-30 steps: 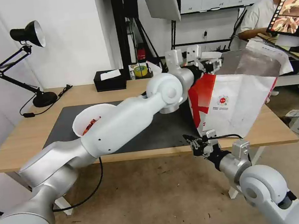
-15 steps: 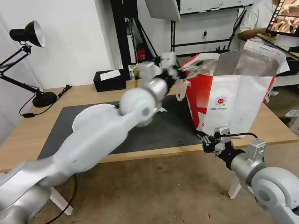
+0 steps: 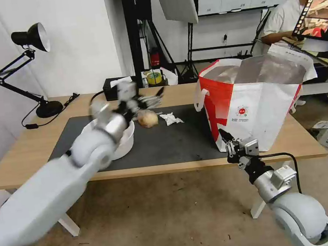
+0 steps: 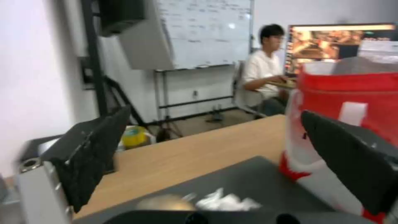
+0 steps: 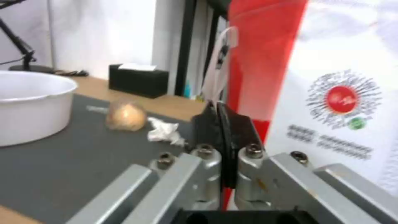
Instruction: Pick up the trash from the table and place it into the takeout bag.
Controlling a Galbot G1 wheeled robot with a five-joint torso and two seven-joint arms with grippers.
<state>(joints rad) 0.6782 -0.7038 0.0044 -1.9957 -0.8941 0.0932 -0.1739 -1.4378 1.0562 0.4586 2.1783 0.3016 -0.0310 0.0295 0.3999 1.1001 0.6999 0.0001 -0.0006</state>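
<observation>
The left claw (image 3: 151,98) is spread wide and empty above the dark mat (image 3: 174,141), over the small filled plastic bag (image 3: 147,118). That bag lies just beside the white bowl (image 3: 124,141), on the side toward the takeout bag (image 3: 260,104); the crumpled tissue (image 3: 170,118) lies next along, between it and the takeout bag. Judged soft, light and slippery, the small bag is best pinched at its gathered top. The tissue appears weightless and would crush anywhere. The bowl looks rigid; its rim is the likely hold. The right claw (image 3: 226,139) is pressed together, empty, at the table (image 3: 29,154) edge by the takeout bag's base.
</observation>
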